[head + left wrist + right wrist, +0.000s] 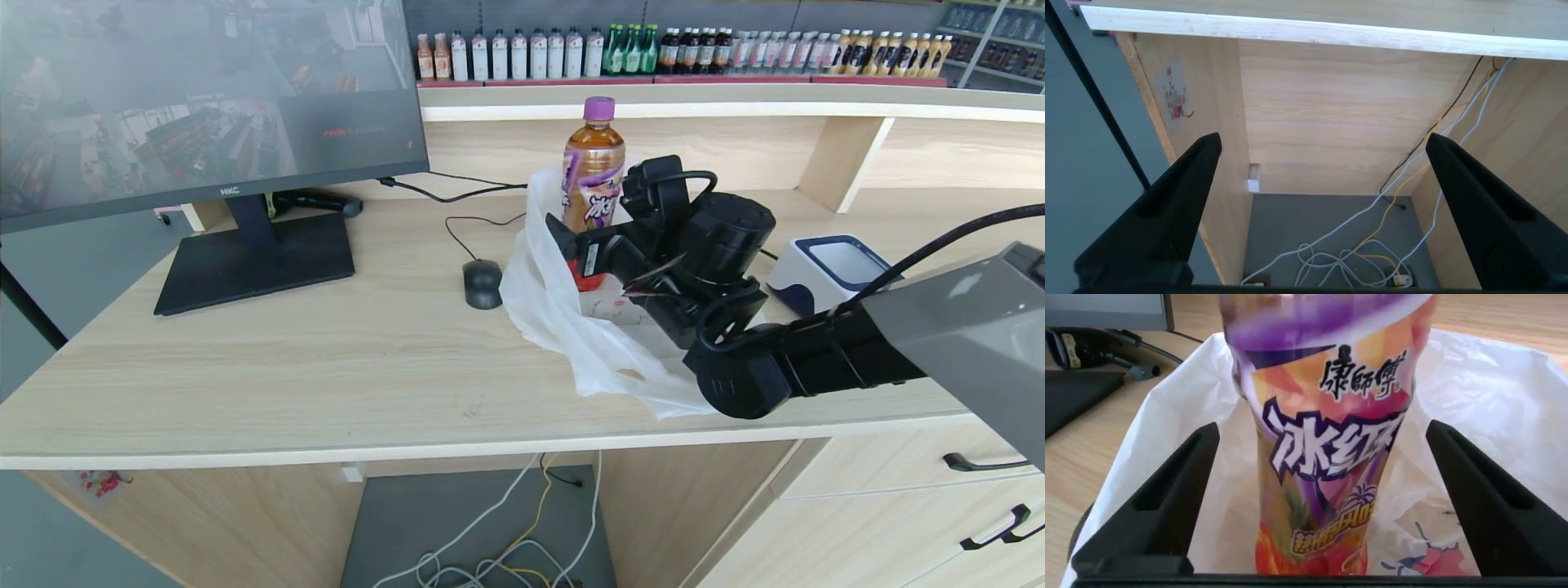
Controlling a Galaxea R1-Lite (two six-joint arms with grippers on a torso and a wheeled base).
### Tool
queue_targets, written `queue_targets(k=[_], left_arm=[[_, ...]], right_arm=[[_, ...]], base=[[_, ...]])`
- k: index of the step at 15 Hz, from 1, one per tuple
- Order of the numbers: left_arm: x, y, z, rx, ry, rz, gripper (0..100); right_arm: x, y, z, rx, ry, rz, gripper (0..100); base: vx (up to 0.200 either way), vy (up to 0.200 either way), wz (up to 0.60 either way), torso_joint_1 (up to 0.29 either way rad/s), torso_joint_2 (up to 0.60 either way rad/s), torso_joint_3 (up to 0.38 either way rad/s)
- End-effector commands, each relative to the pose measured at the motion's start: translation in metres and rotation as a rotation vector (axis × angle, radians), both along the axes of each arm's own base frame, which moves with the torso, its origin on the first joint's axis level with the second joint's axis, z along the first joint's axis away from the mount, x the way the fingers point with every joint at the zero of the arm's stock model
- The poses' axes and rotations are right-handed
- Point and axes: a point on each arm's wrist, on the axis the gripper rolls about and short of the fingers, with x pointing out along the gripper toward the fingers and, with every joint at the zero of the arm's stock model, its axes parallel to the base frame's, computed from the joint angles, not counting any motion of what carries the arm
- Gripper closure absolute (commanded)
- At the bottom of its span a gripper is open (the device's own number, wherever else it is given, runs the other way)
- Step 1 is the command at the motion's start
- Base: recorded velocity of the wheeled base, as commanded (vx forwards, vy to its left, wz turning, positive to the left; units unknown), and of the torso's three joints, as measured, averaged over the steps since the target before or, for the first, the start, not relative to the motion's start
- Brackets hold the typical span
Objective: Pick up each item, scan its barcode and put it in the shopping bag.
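Observation:
A tea bottle (593, 167) with a purple cap and a purple-orange label stands upright inside the white shopping bag (547, 302) on the wooden counter. My right gripper (592, 237) is at the bottle's lower half and open. Its two dark fingers sit wide on either side of the bottle (1327, 433) without touching it, with the bag (1486, 400) spread around them. My left gripper (1323, 147) hangs open below the counter's front edge, nothing between its fingers, facing the cabinet recess.
A white and blue barcode scanner (824, 269) sits right of the bag. A mouse (482, 282) lies just left of it, with a monitor (204, 98) on its stand and a handheld scanner (314, 202) further left. Loose cables (1347, 257) lie under the counter.

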Motion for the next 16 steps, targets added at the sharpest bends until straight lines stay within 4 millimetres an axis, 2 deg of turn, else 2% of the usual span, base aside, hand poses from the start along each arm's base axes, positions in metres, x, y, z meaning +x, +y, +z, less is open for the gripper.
queue_targets(k=[1,5,9,12,16], left_arm=[[0.000,0.000,0.000,0.000,-0.001,0.001,0],[0.000,0.000,0.000,0.000,-0.001,0.001,0],[0.000,0.000,0.000,0.000,-0.001,0.001,0],[0.000,0.000,0.000,0.000,-0.001,0.001,0],[0.000,0.000,0.000,0.000,-0.001,-0.001,0]], right_arm=[[-0.003,-0.001,0.008,0.008,-0.017,0.000,0],[-0.021,-0.009,0.021,0.010,-0.025,0.006,0],[-0.055,-0.020,0.031,0.011,-0.032,0.013,0],[-0.088,-0.034,0.033,0.043,-0.045,-0.011,0],[-0.137,-0.067,0.023,0.062,-0.067,-0.014,0]], base=[[0.000,0.000,0.00,0.000,0.00,0.000],[0.000,0.000,0.00,0.000,0.00,0.000],[0.000,0.000,0.00,0.000,0.00,0.000],[0.000,0.000,0.00,0.000,0.00,0.000],[0.000,0.000,0.00,0.000,0.00,0.000]])
